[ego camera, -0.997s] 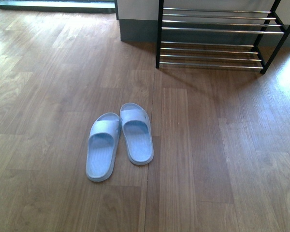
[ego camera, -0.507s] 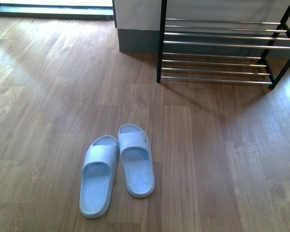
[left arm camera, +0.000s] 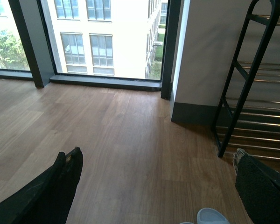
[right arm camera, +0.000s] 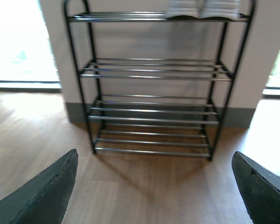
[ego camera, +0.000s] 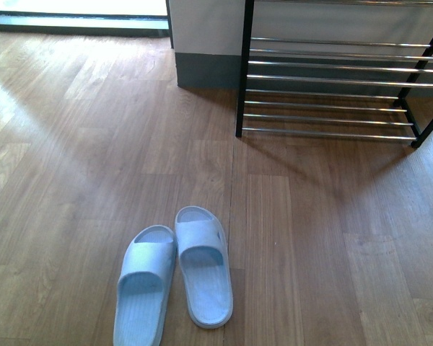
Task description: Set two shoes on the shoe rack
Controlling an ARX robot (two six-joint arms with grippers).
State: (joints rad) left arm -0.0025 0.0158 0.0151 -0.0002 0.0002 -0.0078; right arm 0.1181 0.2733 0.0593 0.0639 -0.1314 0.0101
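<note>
Two pale blue slides lie side by side on the wooden floor, the left slide (ego camera: 141, 288) and the right slide (ego camera: 202, 270), toes toward the shoe rack (ego camera: 325, 94). Its black frame and chrome bars stand against the wall at the back right. In the right wrist view the shoe rack (right arm camera: 154, 112) shows all its tiers, and white shoe soles (right arm camera: 203, 8) rest on the top tier. My left gripper (left arm camera: 155, 156) is open above bare floor, a slide's toe (left arm camera: 212, 216) just below it. Open too, my right gripper (right arm camera: 154, 158) faces the rack. Neither gripper shows in the front view.
A white wall pillar (ego camera: 206, 43) with a grey skirting stands left of the rack. Floor-to-ceiling windows (left arm camera: 102, 37) with dark frames run along the far left. Wooden floor (ego camera: 310, 238) lies between slides and rack.
The slides and the rack have shifted lower in the front view and look larger, so the view has drawn nearer. The slides lie the same way relative to each other.
</note>
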